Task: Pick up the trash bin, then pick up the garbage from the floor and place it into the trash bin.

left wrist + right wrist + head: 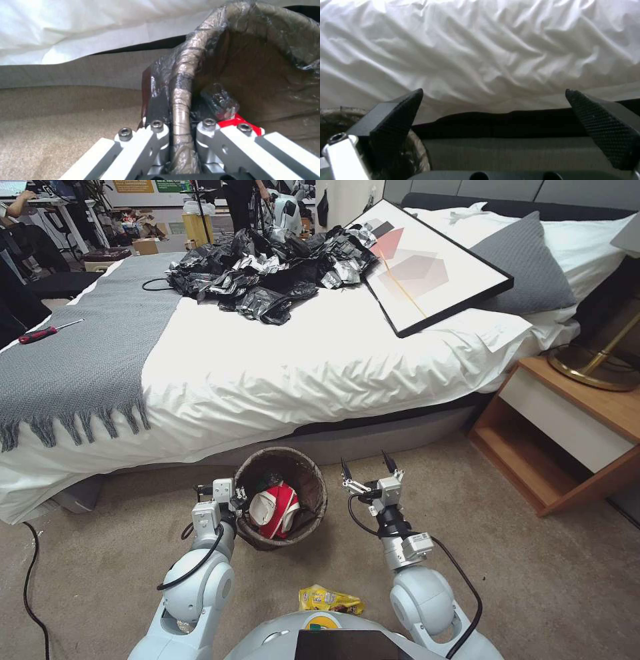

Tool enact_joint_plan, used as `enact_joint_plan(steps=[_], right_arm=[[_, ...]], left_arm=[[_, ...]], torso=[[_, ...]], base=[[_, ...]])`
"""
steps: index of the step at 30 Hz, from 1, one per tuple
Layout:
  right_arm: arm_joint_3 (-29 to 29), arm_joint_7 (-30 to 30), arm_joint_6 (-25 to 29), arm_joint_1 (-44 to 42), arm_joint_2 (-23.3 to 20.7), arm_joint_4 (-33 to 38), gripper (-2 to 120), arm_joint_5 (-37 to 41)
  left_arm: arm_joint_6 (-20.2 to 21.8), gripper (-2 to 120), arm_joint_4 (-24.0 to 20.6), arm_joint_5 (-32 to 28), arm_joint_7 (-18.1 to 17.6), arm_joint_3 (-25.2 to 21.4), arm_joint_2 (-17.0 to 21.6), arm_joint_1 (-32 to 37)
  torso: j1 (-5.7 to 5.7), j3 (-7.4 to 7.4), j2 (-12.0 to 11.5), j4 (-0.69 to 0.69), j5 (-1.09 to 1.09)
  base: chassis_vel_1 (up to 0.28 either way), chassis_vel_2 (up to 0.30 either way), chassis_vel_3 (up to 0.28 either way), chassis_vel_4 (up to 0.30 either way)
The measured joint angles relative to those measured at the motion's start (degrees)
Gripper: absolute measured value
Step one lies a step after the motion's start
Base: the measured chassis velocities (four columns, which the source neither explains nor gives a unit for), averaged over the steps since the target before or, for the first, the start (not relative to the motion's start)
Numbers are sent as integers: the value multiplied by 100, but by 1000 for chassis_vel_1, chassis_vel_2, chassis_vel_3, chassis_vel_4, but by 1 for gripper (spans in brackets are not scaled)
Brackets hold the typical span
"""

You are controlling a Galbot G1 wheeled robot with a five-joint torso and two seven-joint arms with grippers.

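— While you look down from the head camera, what lies around you?

— Your beige-tan short-pile carpet floor (520,573) runs up to a bed with a white sheet (280,367); one wooden nightstand (567,427) stands to your right.

— And your arms?

— Your left tool (181,130) is clamped on the rim of the one small round bin with the dark brown bag liner (313,483), which sits just before the bed. Your right tool (370,465) hovers beside the bin, its two black fingers (400,112) spread wide, gripping nothing.

— Garbage?

— One crushed red-and-white paper cup (275,508) lies inside the bin; one yellow snack wrapper (330,600) lies on the carpet near your base.
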Motion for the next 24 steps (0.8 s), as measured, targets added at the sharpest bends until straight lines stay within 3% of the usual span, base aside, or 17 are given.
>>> enact_joint_plan(steps=[12,24], right_arm=[[14,-66,25,64,14,-83,100,-2],[76,-170,208,171,19,-250,100,12]], left_arm=[[-12,4,13,-6,-1,-18,-24,-8],[-19,4,29,-23,2,-47,-26,-23]], torso=[[0,0,0,0,0],[-1,-1,0,-2,0]], base=[[43,-44,-38,50],[232,-224,-235,228]])
